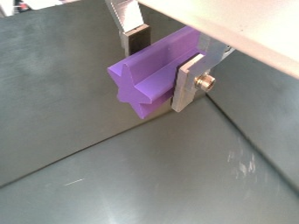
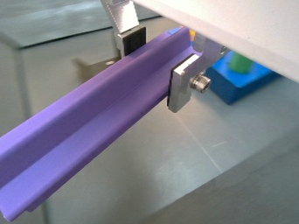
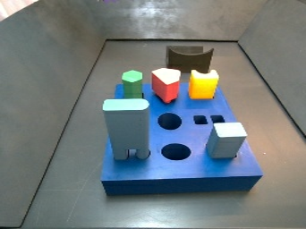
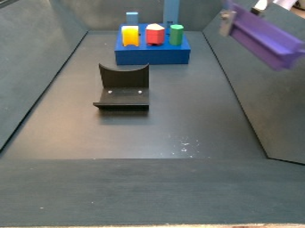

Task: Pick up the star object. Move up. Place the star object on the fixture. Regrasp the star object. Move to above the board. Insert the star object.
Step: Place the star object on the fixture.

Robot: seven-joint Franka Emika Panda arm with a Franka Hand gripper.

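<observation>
A: What takes up the most room?
B: The dark floor (image 4: 179,116), and on it the blue board (image 3: 180,174). The board carries a tall teal block (image 3: 124,128), a white cube (image 3: 227,139), a yellow peg (image 3: 205,84), a red peg (image 3: 167,85) and a green hexagonal peg (image 3: 131,83); round and square holes stay open between them.
A: And the fixture?
B: The dark fixture (image 4: 123,89) stands on the floor, apart from the board, with nothing on its curved top.
A: Where is the star object?
B: In the air. The gripper (image 1: 158,61) is clamped on the purple star object (image 1: 149,74), silver fingers (image 1: 188,85) pressing both sides. In a side view the star object (image 4: 265,36) hangs high by the right wall, well above the floor and clear of fixture and board.
</observation>
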